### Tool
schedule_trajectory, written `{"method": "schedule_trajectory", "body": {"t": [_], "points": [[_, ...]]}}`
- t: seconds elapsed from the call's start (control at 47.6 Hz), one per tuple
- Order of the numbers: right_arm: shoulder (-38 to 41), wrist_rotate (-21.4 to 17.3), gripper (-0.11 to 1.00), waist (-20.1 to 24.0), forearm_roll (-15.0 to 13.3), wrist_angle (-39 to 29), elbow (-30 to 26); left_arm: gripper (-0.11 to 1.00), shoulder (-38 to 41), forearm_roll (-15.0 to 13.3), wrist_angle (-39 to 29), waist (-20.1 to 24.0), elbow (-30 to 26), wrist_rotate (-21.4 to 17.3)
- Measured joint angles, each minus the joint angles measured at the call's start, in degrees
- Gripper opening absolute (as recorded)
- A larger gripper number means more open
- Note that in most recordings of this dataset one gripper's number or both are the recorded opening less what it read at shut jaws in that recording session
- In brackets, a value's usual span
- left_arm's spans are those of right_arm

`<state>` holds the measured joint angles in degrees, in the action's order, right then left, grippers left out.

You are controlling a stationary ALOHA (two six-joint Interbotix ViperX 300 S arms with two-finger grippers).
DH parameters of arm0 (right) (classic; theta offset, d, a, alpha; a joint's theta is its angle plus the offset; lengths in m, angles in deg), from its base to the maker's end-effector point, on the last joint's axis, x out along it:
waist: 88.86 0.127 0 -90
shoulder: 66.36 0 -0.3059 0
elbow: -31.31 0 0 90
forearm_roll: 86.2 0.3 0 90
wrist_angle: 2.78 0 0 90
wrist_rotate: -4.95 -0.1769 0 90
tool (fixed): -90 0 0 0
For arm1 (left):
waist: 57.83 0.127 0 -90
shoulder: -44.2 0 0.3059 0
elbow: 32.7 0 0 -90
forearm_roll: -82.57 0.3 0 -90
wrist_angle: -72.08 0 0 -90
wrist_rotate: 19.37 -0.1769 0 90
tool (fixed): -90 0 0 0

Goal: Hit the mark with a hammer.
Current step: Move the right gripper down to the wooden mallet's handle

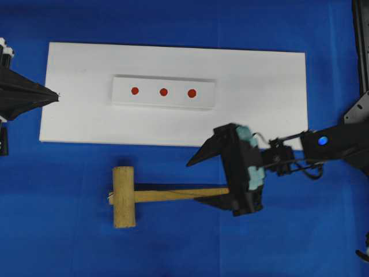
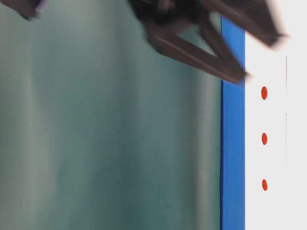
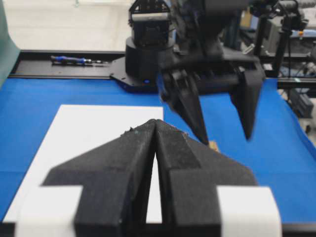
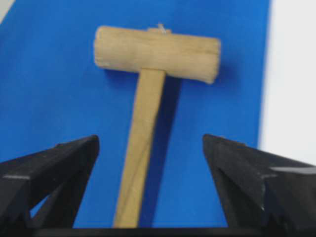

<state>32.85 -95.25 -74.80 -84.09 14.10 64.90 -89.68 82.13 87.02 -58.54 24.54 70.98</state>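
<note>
Hammer (image 1: 147,195), a light wooden mallet, lies flat on the blue worktop (image 1: 57,231), just near of a large white board (image 1: 259,109). Its thick round head sits to the left and its long flat handle runs to the right, leaving the handle free to be grasped.

On the board rests a smaller white strip (image 1: 164,92) carrying three red marks (image 1: 164,92) in a row, well apart from the hammer. These look like the targets for the blow.

The right gripper (image 1: 204,182) hangs over the right end of the handle. Its fingers (image 4: 54,173) are spread wide, one on each side of the handle, and nothing is held. In the right wrist view the handle runs up the gap between them toward the head, so the gripper appears lined up to close on the handle. The fingers do not touch the worktop.

The left gripper (image 1: 55,96) waits at the left edge of the board, fingers pressed together and holding nothing, apparently keeping out of the way.
</note>
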Motion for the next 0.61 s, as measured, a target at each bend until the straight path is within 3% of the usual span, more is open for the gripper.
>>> {"method": "schedule_trajectory", "body": {"t": [0.273,0.609], "points": [[11.8,-0.1,0.87,1.5,4.9,10.8,-1.8,0.00,0.0,0.0,0.0,0.0,0.6,0.0],[20.4,-0.2,0.87,2.9,9.6,12.0,-4.9,0.00,0.1,0.0,0.0,0.0,1.6,0.0]]}}
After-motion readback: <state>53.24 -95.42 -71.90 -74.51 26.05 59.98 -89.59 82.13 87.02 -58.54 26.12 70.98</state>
